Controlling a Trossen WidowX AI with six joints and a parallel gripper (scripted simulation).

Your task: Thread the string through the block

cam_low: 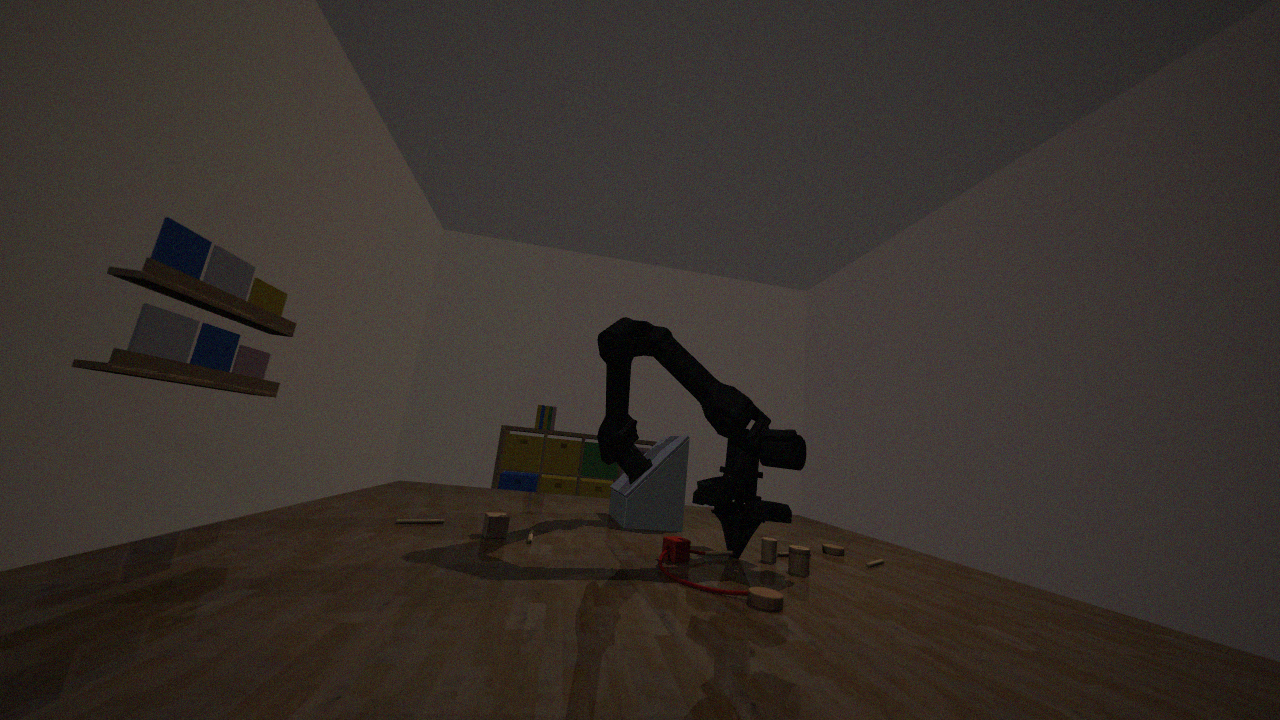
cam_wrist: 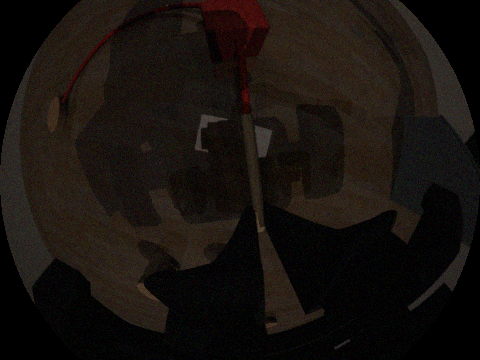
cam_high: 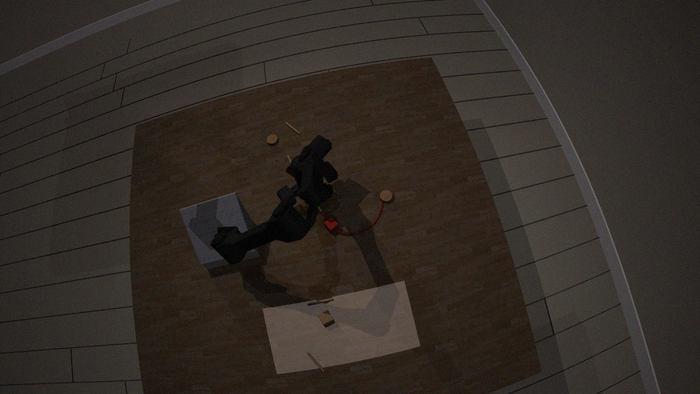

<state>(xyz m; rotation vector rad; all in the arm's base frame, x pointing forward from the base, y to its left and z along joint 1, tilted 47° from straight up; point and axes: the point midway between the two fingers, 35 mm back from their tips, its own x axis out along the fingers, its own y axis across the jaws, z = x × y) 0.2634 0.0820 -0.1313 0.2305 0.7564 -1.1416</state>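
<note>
My gripper (cam_low: 735,555) (cam_wrist: 256,209) is shut on the thin wooden stick (cam_wrist: 251,160) (cam_low: 716,553) by its far end, low over the table. The red block (cam_high: 331,224) (cam_low: 675,549) (cam_wrist: 234,25) stands on the table beyond the stick's other end. The red string (cam_high: 359,232) (cam_low: 698,587) (cam_wrist: 90,57) curves from the round wooden button (cam_high: 386,195) (cam_low: 765,599) (cam_wrist: 53,114) to one side of the block. A short length of red string shows between the block's near side and the stick. The hole is not clearly seen; the arm hides the fingertips in the top view.
Two wooden cylinders (cam_low: 798,561) (cam_low: 768,549) stand close beside the gripper. Loose sticks (cam_high: 292,127) (cam_high: 320,301) (cam_high: 315,361), a wooden disc (cam_high: 272,139) (cam_low: 832,548) and a tan block (cam_high: 326,318) (cam_low: 495,525) lie farther off. A grey-blue wedge (cam_low: 662,497) stands under the arm's base.
</note>
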